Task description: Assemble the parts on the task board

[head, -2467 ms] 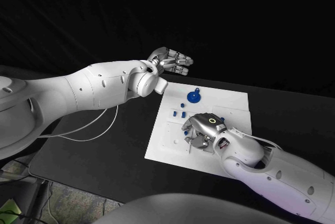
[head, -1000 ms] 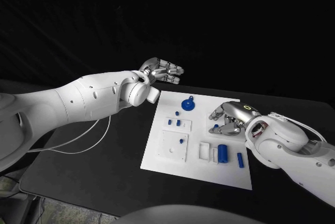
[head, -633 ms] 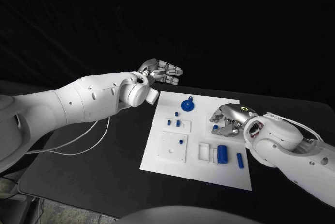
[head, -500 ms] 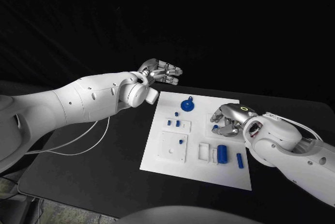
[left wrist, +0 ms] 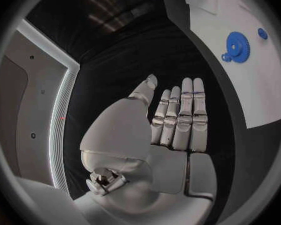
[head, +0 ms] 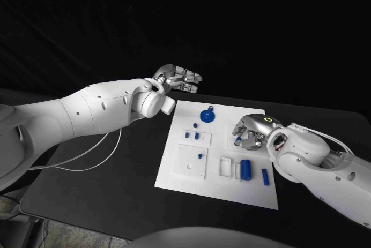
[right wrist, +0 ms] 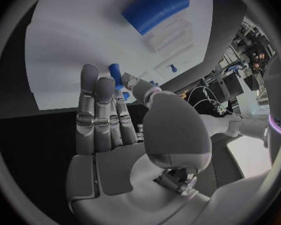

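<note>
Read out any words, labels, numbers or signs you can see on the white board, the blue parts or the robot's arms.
None: no readable text stands anywhere.
The task board is plain white, with no print.
The blue gear and blue cylinder carry no marks.
The right hand shows a small glowing ring, a light and not a letter.
The left hand has no label.

The right hand (head: 251, 133) hides part of the task board (head: 185, 173); its grasp cannot be told
</note>
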Available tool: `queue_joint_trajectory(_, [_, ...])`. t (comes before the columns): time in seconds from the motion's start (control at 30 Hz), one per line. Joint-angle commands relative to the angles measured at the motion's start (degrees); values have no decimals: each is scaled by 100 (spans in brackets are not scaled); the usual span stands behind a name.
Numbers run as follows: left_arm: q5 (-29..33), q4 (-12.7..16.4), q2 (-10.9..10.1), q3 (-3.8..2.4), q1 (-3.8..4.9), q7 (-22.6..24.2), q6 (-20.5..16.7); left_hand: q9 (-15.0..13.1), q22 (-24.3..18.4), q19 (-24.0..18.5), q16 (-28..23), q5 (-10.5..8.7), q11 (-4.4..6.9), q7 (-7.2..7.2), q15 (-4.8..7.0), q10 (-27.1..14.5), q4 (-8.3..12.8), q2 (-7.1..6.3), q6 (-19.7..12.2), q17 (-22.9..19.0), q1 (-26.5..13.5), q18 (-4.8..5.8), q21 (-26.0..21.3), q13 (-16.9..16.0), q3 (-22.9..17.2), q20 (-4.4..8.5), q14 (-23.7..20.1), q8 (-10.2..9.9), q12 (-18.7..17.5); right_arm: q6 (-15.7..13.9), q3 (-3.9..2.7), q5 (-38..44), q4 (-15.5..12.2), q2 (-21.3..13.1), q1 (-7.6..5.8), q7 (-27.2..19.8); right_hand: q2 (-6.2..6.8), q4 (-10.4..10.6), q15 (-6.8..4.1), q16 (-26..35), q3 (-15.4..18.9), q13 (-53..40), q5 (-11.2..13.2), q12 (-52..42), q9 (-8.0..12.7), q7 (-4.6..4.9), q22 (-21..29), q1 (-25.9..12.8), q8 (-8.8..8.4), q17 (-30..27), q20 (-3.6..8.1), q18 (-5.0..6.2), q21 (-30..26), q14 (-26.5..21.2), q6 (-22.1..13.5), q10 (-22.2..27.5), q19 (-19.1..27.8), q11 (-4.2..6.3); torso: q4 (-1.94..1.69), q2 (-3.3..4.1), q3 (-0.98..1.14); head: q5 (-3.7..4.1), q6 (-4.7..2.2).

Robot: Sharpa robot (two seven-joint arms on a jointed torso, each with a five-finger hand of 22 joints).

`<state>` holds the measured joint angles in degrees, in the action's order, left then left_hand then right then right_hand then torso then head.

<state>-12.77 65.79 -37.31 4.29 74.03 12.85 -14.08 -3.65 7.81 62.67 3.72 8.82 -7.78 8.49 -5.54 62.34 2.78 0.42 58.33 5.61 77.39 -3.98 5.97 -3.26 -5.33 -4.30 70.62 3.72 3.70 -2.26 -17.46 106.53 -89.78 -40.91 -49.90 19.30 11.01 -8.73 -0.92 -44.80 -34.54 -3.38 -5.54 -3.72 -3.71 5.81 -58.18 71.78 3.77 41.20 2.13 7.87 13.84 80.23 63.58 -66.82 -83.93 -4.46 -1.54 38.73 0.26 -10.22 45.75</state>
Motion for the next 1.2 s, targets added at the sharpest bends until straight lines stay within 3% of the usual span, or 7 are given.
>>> queue_joint_trajectory(0.03, [-13,1,11,-4,3,39,75,-3,-5,-9,-13,-20,3,-16,-7,-48,-2,51,0,8,6,61,24,-8,17,-33,-12,-7,-4,166,3,102,13,5,0,-11,6,-6,-31,-36,-46,3,33,14,1,7,-12,-48,-19,6,38,36,37,-1,35,-43,-148,6,5,0,1,-2,14])
queue_joint_trajectory(0.7, [-13,-14,23,-1,-4,31,109,-4,-14,-10,-13,-10,3,-18,-9,-52,-28,66,3,9,-5,62,23,-9,17,-36,-15,-6,-4,313,15,42,18,13,0,-22,-51,-5,-38,-37,-80,2,112,14,0,9,-50,-70,-18,13,46,19,31,9,52,-108,-148,25,2,-1,-2,-12,36])
queue_joint_trajectory(1.03, [-13,-26,33,1,-6,23,115,-4,-14,-10,-13,-10,3,-18,-9,-52,-28,66,3,9,-5,62,23,-9,17,-36,-15,-6,-4,219,17,-66,19,22,1,11,-284,42,-147,-34,-31,-14,270,-2,-13,6,-48,-27,-2,30,141,-36,41,52,252,-553,-213,155,-3,-1,-2,-12,60])
queue_joint_trajectory(1.2, [-13,-29,36,3,-6,21,119,-4,-14,-10,-13,-10,3,-18,-9,-52,-28,66,3,9,-5,62,23,-9,17,-36,-15,-6,-4,196,18,1,30,25,1,93,-463,-107,-233,-22,12,-35,277,-32,-52,-63,-65,149,22,50,224,-89,83,78,580,-899,-222,275,-1,-1,-2,-14,69])
